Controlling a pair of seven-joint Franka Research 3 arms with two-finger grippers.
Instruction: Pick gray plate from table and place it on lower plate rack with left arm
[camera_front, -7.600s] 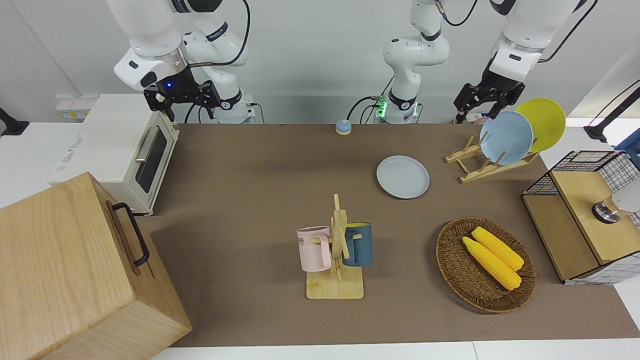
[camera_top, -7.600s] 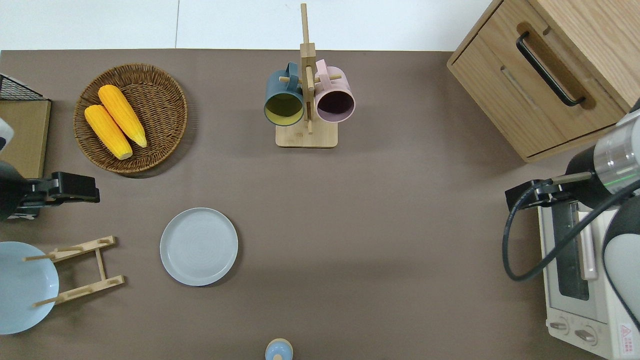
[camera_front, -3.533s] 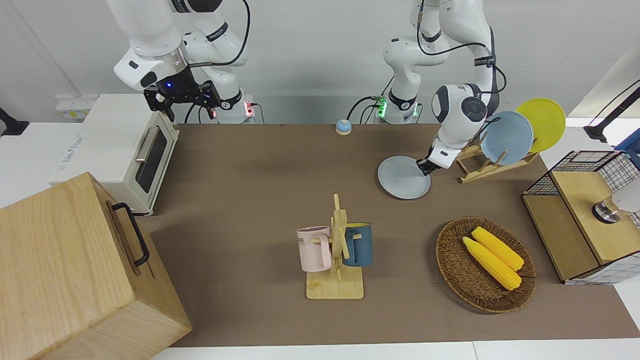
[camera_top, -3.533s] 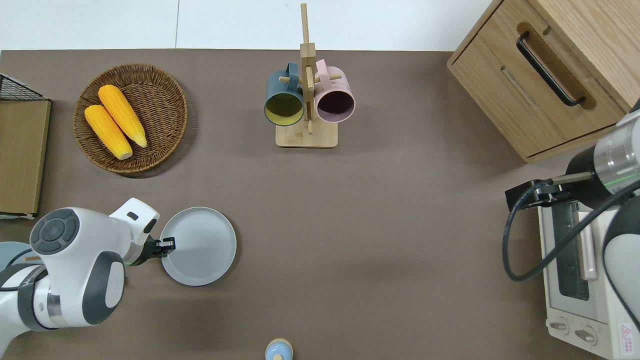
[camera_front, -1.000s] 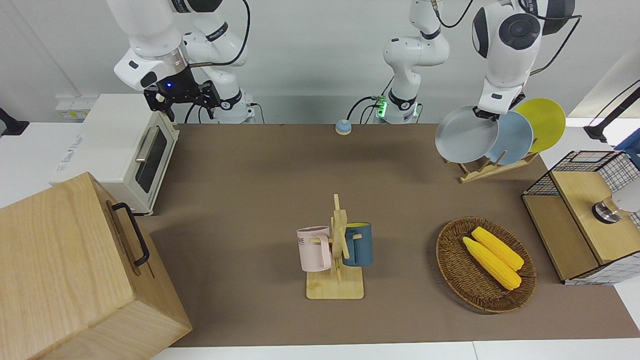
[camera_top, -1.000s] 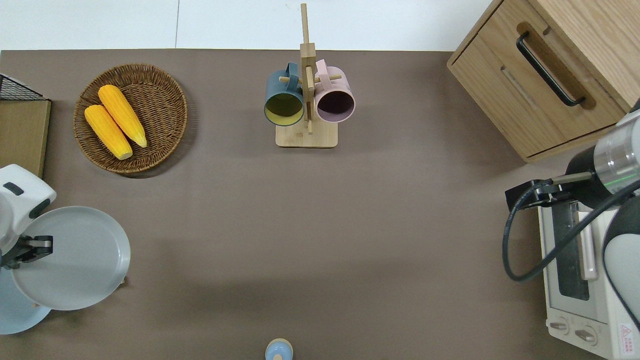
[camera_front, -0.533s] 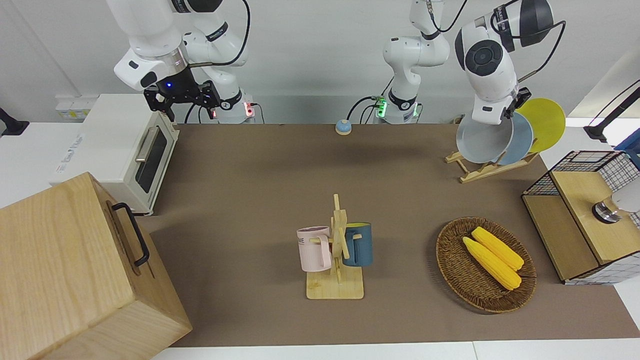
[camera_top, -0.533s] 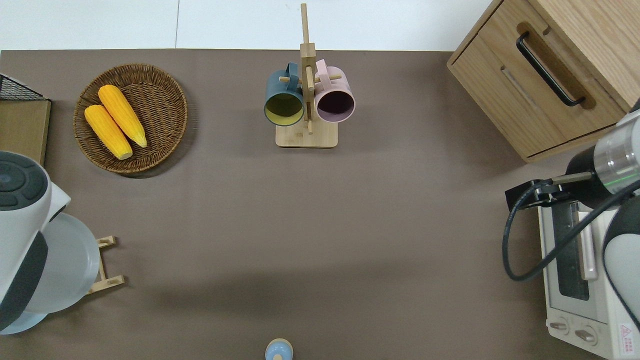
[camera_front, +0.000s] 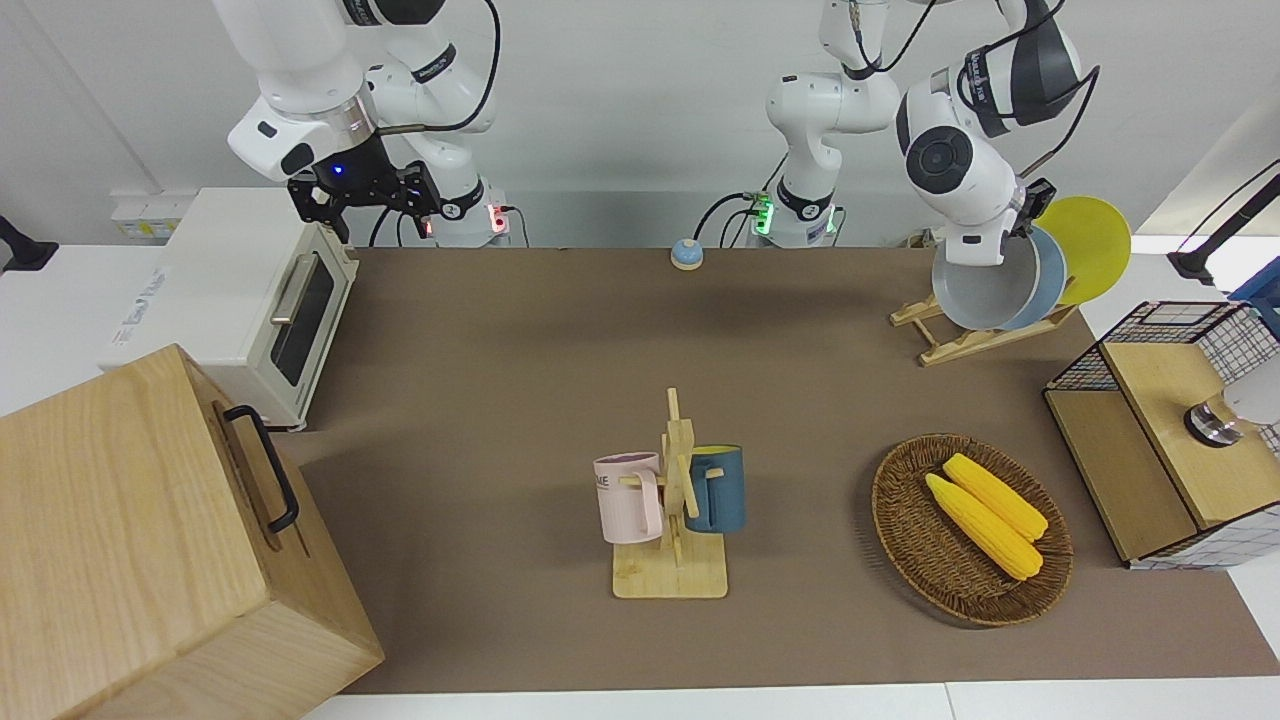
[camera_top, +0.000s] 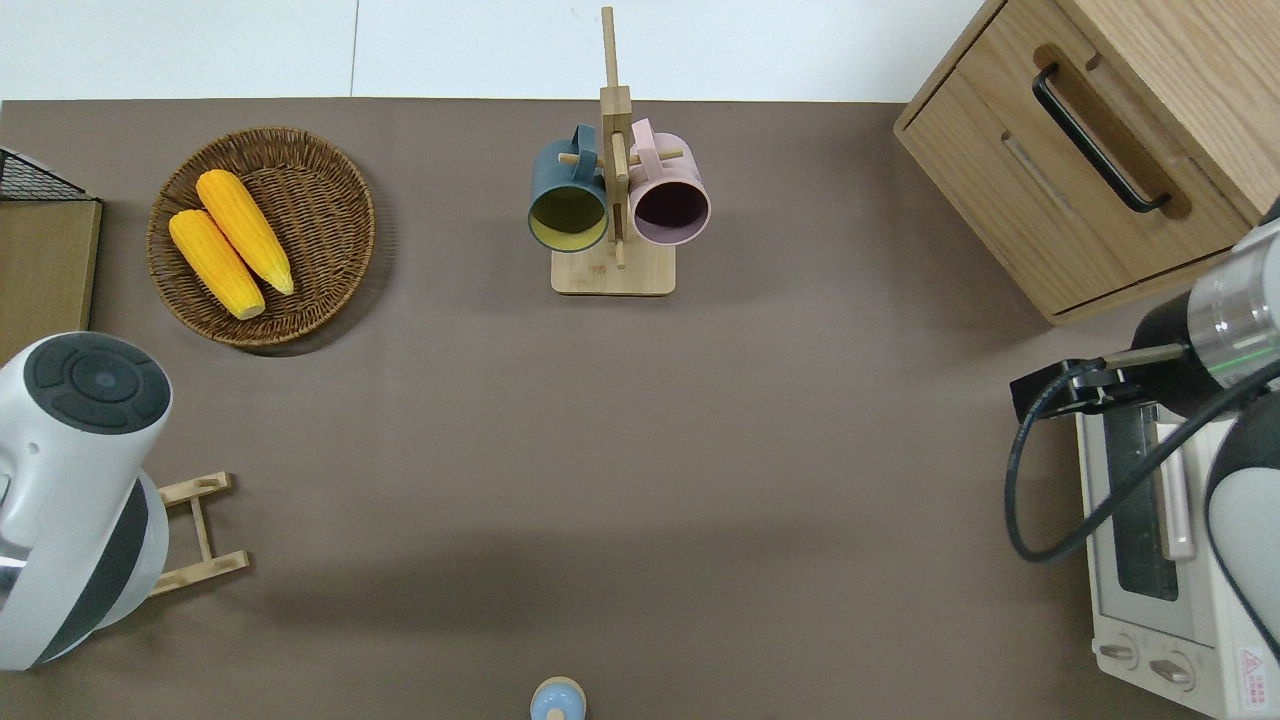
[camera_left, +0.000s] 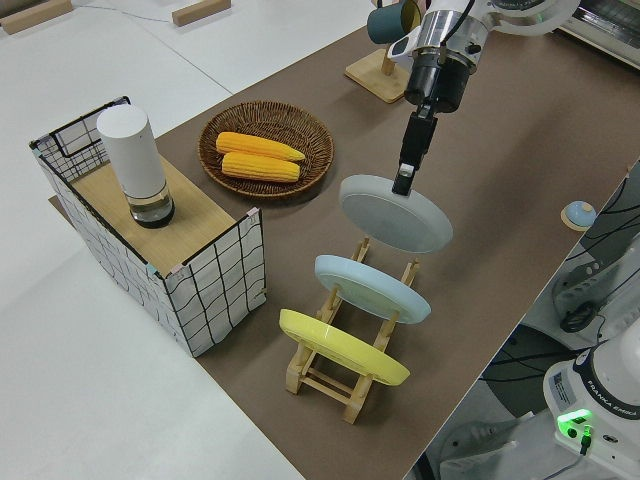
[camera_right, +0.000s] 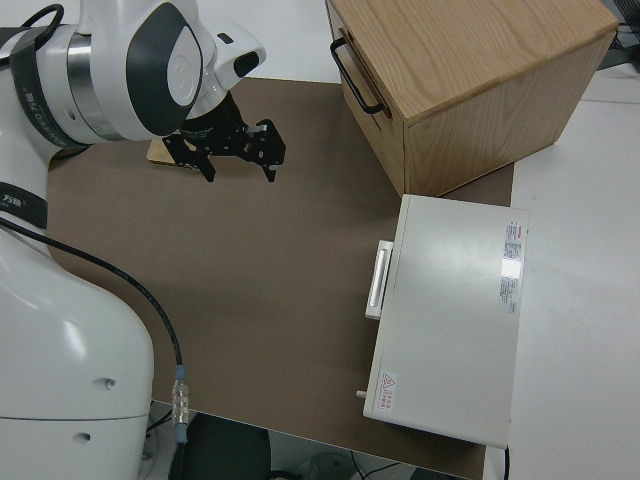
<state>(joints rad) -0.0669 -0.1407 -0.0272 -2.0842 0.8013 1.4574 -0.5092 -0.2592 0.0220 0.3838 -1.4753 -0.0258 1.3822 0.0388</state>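
Left gripper (camera_left: 403, 184) pinching the gray plate (camera_left: 395, 213) by its rim — plate tilted, hanging over the lower plate rack's (camera_left: 362, 255) open pegs, beside the blue plate (camera_left: 371, 288). Drop looks short; right arm parked.

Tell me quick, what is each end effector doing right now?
Left end effector: shut on the gray plate, over the rack.
Right end effector: open, empty, parked.

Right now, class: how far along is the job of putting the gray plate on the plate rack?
Done: the gray plate is off the table, gripped at its rim by the left gripper. In hand: it hangs tilted over the rack, next to the blue plate. Left: seating it between the pegs and letting go. The right arm is parked.
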